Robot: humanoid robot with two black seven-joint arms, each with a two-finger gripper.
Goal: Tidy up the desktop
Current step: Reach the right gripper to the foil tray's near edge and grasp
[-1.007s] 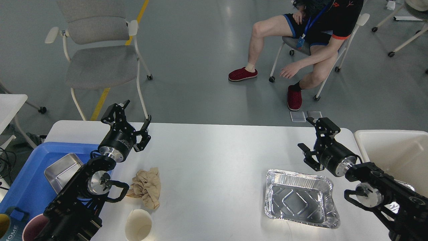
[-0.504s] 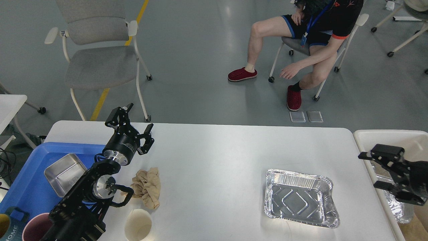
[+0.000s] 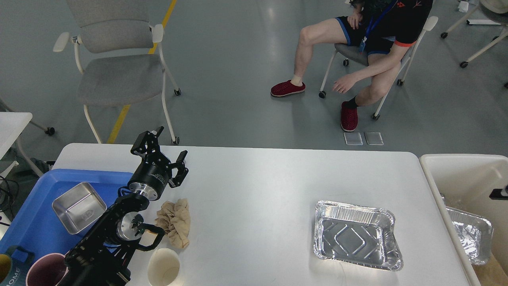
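Observation:
The white desktop [image 3: 258, 186] fills the lower half of the head view. On it lie a crumpled brown paper [image 3: 174, 221], a cream paper cup [image 3: 163, 267] standing upright at the front edge, and an empty foil tray [image 3: 357, 240] toward the right. My left gripper [image 3: 166, 153] is open and empty, raised over the desktop's back left part, just behind the crumpled paper. Of my right arm only a small black bit [image 3: 500, 193] shows at the right edge, over the bin.
A blue tray [image 3: 31, 230] at the left holds a steel box [image 3: 79, 206], a maroon cup [image 3: 45, 272] and a mug [image 3: 8, 270]. A white bin [image 3: 464, 171] at the right holds a crushed foil tray [image 3: 470, 234]. A chair [image 3: 115, 75] and a seated person [image 3: 369, 47] are beyond the table.
My right arm has swung from above the foil tray rightward over the bin and almost out of view. My left gripper has drifted slightly right and toward me, still open.

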